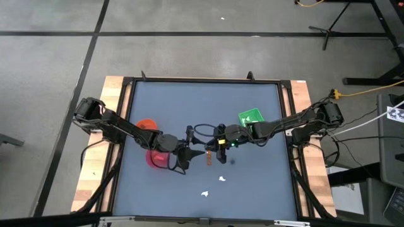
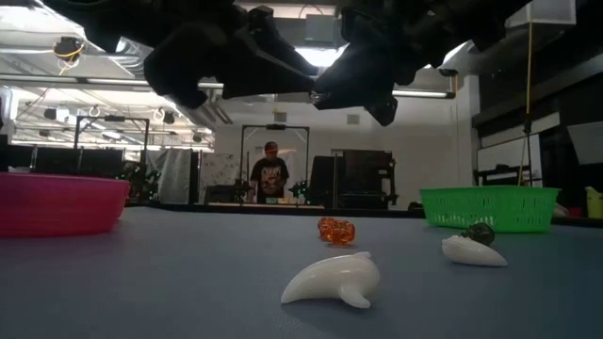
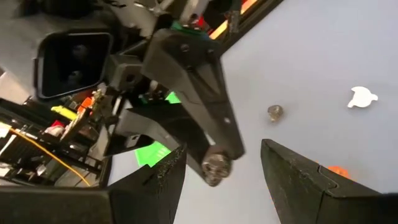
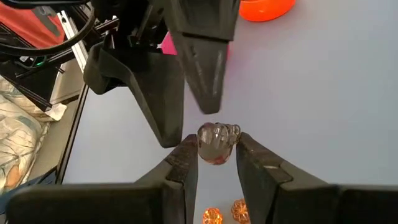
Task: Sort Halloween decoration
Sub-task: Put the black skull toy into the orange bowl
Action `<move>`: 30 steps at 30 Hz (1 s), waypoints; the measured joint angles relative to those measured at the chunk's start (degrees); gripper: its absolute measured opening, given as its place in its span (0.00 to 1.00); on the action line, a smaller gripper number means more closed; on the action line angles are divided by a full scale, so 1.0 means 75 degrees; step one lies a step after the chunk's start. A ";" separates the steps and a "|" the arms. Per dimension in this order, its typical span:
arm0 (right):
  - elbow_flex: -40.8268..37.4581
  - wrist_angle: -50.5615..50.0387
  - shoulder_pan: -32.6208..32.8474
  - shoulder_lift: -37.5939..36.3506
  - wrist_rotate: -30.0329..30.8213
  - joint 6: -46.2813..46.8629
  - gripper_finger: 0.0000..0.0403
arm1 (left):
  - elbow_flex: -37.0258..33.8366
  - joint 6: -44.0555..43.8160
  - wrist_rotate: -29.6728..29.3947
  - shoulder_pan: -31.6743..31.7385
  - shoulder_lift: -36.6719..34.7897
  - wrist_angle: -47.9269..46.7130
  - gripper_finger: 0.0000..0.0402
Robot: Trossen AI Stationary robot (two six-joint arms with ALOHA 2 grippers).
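Above table (image 1: 252,183), piece (image 4: 217,143) in right tool (image 4: 216,154).

No readable text, brand or number anywhere. At the far right edge from above, a small black-and-white patterned tag (image 1: 396,114), perhaps a marker code, too small to read.

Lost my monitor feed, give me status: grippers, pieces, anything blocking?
Right gripper shut on clear skull piece mid-table. Left gripper open, facing it close. Orange pieces and white pieces loose on table. Nothing blocking.
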 joint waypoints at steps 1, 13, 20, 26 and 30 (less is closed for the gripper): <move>0.0000 0.0001 -0.0001 0.0000 0.0000 0.0000 0.23 | 0.0000 -0.0001 0.0002 0.0036 0.0000 0.0034 0.48; 0.0003 0.0458 0.0000 0.0000 0.0000 0.0000 0.23 | 0.0000 0.0001 0.0503 0.0207 0.0000 0.0058 0.48; 0.0003 0.0460 0.0000 0.0000 0.0000 0.0000 0.23 | 0.0000 0.0004 0.0468 0.0215 0.0000 0.0055 0.48; 0.0003 0.0475 0.0000 0.0000 0.0000 0.0000 0.23 | 0.0000 0.0007 0.0284 0.0222 0.0000 0.0055 0.46; 0.0003 0.0650 0.0000 0.0000 0.0003 0.0006 0.23 | 0.0000 0.0010 0.0279 0.0222 0.0000 0.0069 0.44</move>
